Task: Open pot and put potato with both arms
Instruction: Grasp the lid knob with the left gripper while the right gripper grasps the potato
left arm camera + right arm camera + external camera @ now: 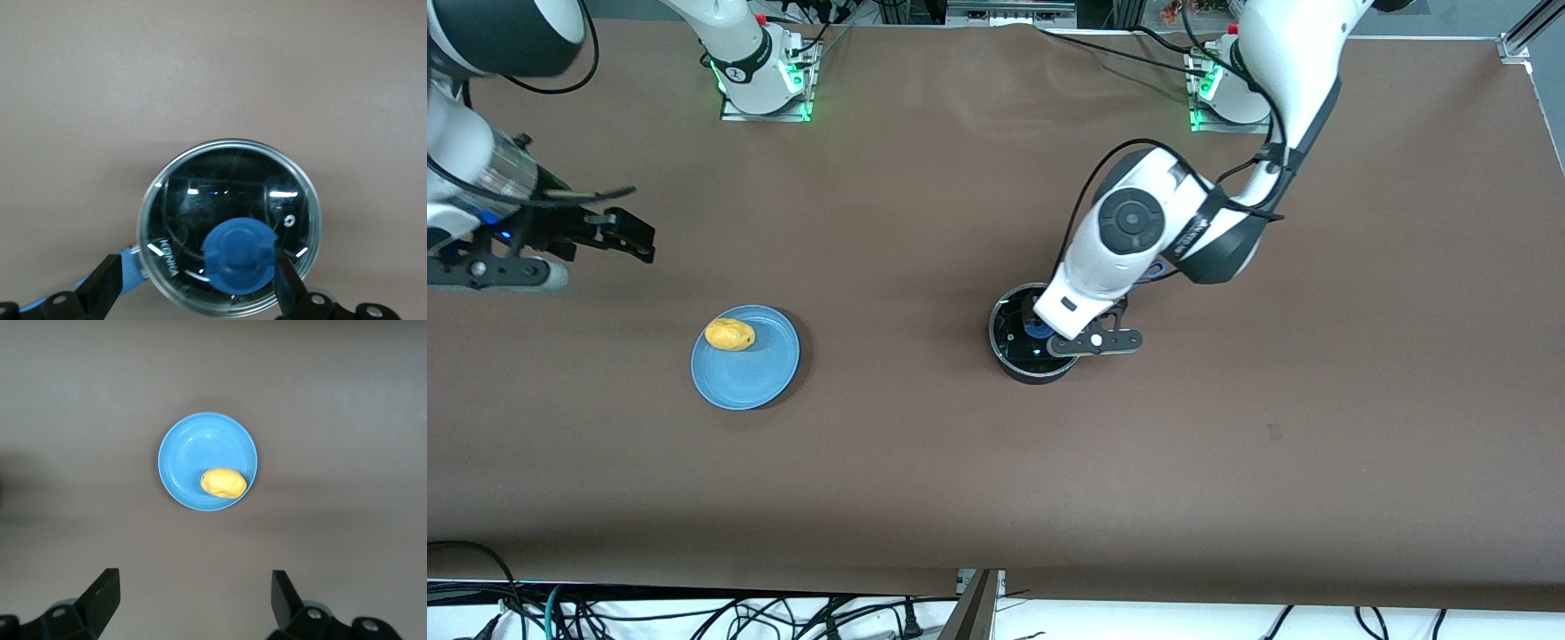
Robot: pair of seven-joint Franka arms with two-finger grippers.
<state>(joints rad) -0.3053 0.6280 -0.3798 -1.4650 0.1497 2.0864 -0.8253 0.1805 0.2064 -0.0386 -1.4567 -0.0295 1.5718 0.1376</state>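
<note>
Over pot [1024,347] — left end effector [200,283] spread | right end effector [193,600] moves toward potato — spread

The one readable text is a white brand mark printed on the clear glass lid [230,223] of the pot [1032,338] — it appears to read "KONKA", running along the lid's edge near the blue knob [239,255], though the letters are small and curved, so the spelling is not certain. A tiny white ring mark sits elsewhere on the glass — too small to read. Nothing legible shows on the plate, the potato, the arms or the worktop.
</note>
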